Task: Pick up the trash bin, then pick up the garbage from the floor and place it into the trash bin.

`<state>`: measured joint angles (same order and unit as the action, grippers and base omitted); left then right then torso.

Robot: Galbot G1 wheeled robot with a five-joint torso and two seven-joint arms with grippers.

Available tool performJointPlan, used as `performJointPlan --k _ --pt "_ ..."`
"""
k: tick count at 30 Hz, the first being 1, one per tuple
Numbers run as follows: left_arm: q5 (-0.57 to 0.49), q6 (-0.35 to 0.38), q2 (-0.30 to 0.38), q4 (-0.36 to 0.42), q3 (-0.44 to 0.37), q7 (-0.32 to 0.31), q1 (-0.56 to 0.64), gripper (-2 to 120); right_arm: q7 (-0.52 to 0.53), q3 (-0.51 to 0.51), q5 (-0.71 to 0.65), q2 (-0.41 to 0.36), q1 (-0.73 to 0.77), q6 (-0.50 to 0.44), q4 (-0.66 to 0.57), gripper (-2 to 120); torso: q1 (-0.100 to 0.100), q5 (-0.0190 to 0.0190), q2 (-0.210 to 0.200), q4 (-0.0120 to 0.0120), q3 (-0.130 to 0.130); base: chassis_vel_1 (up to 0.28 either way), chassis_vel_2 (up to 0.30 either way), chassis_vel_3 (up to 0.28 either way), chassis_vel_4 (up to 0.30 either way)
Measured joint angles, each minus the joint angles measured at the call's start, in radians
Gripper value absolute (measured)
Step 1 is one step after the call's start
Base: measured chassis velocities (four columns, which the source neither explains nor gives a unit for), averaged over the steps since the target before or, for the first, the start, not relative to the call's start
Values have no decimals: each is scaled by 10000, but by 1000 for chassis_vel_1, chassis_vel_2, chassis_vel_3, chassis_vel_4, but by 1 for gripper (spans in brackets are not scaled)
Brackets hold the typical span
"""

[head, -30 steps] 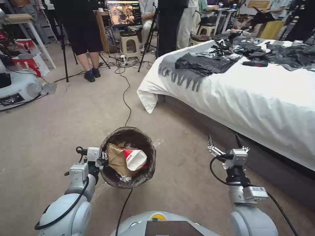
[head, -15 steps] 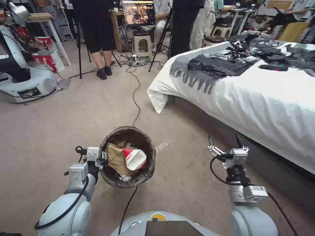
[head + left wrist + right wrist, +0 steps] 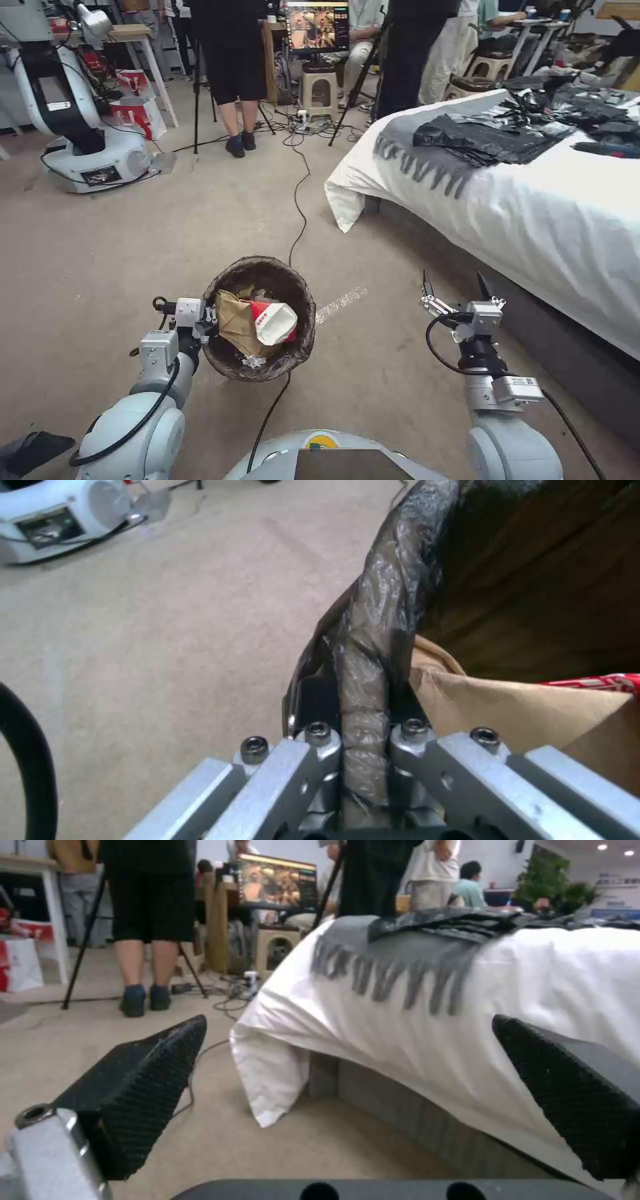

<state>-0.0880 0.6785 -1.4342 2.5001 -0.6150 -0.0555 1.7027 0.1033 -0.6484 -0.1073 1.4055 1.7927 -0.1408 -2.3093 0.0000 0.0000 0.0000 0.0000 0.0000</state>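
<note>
Left gripper (image 3: pixel 208 323): clamped on trash bin (image 3: pixel 293 347) rim. Right gripper (image 3: pixel 455 289): wide open, empty. Advice: keep bin level while carrying.

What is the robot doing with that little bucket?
The robot is holding the trash bin off the floor. Its left gripper is shut on the bin's bag-covered rim. Inside the bin lie a brown paper bag, a red-white paper cup and a white tissue. The right gripper is open and holds nothing, out over the carpet beside the bed.
</note>
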Motion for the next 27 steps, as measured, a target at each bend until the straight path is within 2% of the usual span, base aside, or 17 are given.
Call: performJointPlan --k 27 --pt "20 -24 -35 0 1 1 -18 2 101 9 -17 -46 -58 51 4 100 0 0 0 1 0 63 66 67 66"
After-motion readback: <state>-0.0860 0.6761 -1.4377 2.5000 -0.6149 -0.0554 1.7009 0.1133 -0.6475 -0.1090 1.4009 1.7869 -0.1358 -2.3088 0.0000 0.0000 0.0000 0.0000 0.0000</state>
